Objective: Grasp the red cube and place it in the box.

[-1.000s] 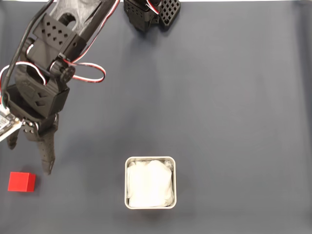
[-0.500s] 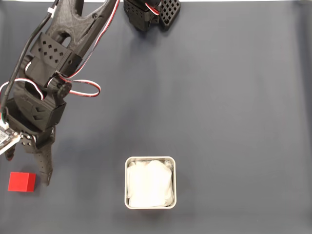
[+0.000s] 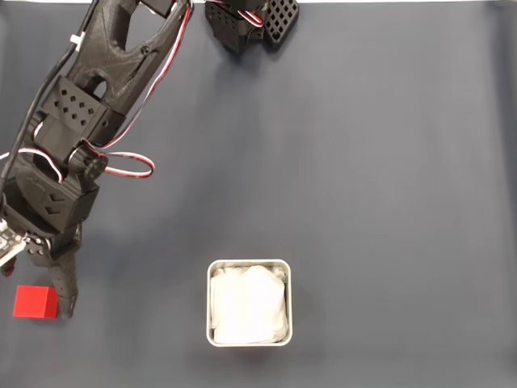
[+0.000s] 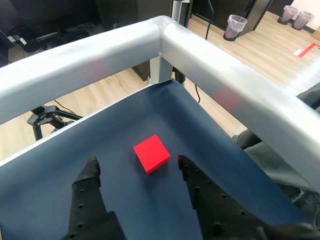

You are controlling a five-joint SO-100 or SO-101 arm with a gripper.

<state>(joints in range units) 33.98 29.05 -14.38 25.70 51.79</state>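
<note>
In the fixed view the red cube (image 3: 35, 301) lies at the far left of the dark blue counter (image 3: 363, 186), with one black fingertip (image 3: 65, 305) of the claw just beside its right edge. The box (image 3: 250, 301), lined in white, sits well to the right, near the bottom centre. In the wrist view the claw (image 4: 136, 167) is spread wide and holds nothing, the cube (image 4: 151, 153) lying just ahead, between its tips.

Matte black printed arm (image 3: 105, 73) with perforated panels, red-white-black cables (image 3: 121, 166), and a ridged black claw (image 4: 137, 167).
</note>
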